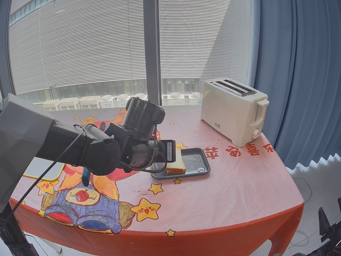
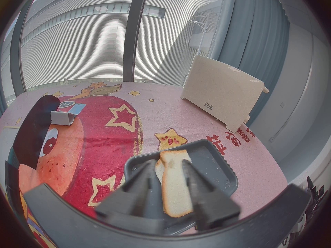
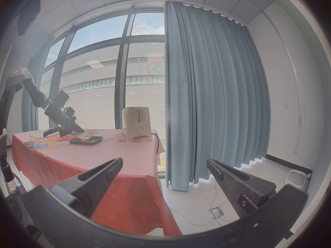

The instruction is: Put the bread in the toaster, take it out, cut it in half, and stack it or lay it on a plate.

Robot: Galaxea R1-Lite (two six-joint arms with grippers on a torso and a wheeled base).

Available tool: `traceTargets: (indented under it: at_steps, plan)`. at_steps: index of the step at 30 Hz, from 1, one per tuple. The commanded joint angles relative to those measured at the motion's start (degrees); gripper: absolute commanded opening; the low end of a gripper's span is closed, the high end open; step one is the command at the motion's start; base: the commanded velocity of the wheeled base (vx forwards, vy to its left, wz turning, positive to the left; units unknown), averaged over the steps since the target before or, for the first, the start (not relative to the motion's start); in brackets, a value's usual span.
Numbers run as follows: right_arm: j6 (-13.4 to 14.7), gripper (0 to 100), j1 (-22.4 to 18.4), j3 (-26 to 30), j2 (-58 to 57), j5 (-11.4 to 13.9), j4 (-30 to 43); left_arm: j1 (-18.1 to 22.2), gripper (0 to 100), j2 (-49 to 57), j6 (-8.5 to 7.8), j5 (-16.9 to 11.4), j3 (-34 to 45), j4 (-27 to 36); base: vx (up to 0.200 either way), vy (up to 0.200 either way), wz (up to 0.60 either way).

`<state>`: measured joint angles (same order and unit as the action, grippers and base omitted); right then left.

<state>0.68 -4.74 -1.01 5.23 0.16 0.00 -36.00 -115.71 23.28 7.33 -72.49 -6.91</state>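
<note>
A slice of bread [image 2: 176, 190] lies between the opening fingers of the left gripper [image 2: 169, 163] at the dark tray [image 2: 220, 169]. The tray is set on the counter [image 1: 227, 196], near the white toaster [image 1: 232, 109]. The right gripper [image 3: 164, 176] is held off beside the counter, well apart from the tray, with its fingers spread wide and nothing between them.

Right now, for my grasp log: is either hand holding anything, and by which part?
The left hand is letting go of a bread slice, over the tray. The right hand holds nothing.
</note>
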Motion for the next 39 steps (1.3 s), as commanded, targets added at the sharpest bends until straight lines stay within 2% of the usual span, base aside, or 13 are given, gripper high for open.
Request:
traceTargets:
  at_steps: [1, 6, 13, 25, 30, 34, 39]
  plan:
    - [0.02, 100, 0.00, 0.92, 0.04, 0.02, 0.00, 0.05, 100, 0.05, 0.09, 0.06, -0.29, -0.03, 0.000, 0.000, 0.00]
    - [0.02, 100, 0.00, 0.92, 0.04, 0.11, 0.00, 0.23, 100, 0.14, 1.15, 0.14, -0.38, -0.29, 0.000, 0.000, 0.00]
    - [0.02, 100, 0.00, 0.92, 0.04, 0.02, 0.00, 0.14, 100, 1.10, 1.15, -0.03, -0.38, -0.47, 0.000, 0.000, 0.00]
    - [0.02, 100, 0.00, 0.92, 0.04, 0.02, 0.00, 1.19, 100, 12.35, 0.71, 0.67, 4.81, -0.65, 0.000, 0.000, 0.00]
    - [0.02, 100, 0.00, 0.92, -0.04, 0.02, 0.00, 3.83, 100, 19.91, 0.62, 1.73, 8.59, -0.73, 0.000, 0.000, 0.00]
    - [0.02, 100, 0.00, 1.01, 0.04, 0.02, 0.00, 7.08, 100, 27.03, -0.17, 3.57, 12.90, -1.44, 0.000, 0.000, 0.00]
    - [0.02, 100, 0.00, 0.92, -0.04, 0.02, 0.00, 11.21, 100, 37.40, -4.39, 3.57, 22.91, -8.21, 0.000, 0.000, 0.00]
